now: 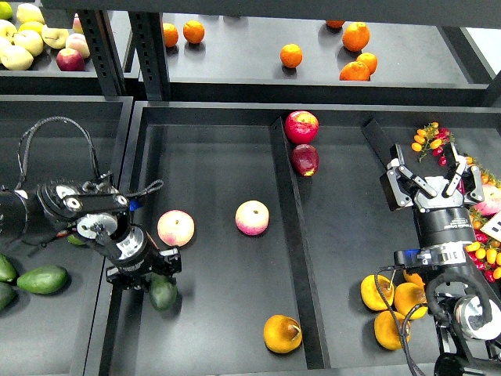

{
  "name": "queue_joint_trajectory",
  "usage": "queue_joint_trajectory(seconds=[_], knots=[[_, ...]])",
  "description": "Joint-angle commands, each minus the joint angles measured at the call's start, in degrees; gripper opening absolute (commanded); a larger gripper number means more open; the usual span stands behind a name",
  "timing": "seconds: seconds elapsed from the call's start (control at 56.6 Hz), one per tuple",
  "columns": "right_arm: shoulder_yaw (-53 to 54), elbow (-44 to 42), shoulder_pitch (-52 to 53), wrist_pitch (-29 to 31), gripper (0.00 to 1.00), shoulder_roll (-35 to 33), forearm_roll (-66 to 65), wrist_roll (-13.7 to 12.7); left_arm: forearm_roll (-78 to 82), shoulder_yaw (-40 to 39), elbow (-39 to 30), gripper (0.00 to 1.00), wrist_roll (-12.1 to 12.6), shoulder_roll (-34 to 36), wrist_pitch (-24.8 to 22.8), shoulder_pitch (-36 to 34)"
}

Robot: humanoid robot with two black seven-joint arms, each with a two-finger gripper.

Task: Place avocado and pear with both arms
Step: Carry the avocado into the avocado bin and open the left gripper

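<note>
My left gripper [150, 280] is shut on the dark green avocado [163, 295] and holds it over the left side of the middle tray [219, 157], just below a peach. The golden pear [282, 333] with a brown stem lies alone at the front of that tray, near the divider. My right gripper [433, 176] is open and empty, fingers spread, over the right compartment, far from the pear.
Two pink-yellow peaches [176, 228] [252, 217] lie mid-tray. Two red apples [301, 126] sit by the divider [290, 235]. More yellow fruit [395, 301] is piled by my right arm. Green fruit [43, 279] lies in the left bin. Oranges [291, 55] are on the shelf.
</note>
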Motion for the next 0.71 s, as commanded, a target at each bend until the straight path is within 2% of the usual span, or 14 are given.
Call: queue_joint_trajectory(seconds=[0.0,0.512,0.689], knots=[[-0.1,0.0,0.0,0.0,1.0,0.0,0.0,0.0,0.1,-1.0,0.1,0.34,0.0,2.2,0.0,-0.4],[-0.4,0.0,0.1,0.1,1.0,0.0,0.1,0.0,0.7,-1.6,-0.1,0.34,0.0,17.7,0.0,-1.5],[-0.3,0.0,0.2,0.4,1.0,0.0,0.2,0.0,0.9,-1.6,0.9,0.34,0.0,20.6,0.0,-1.0]])
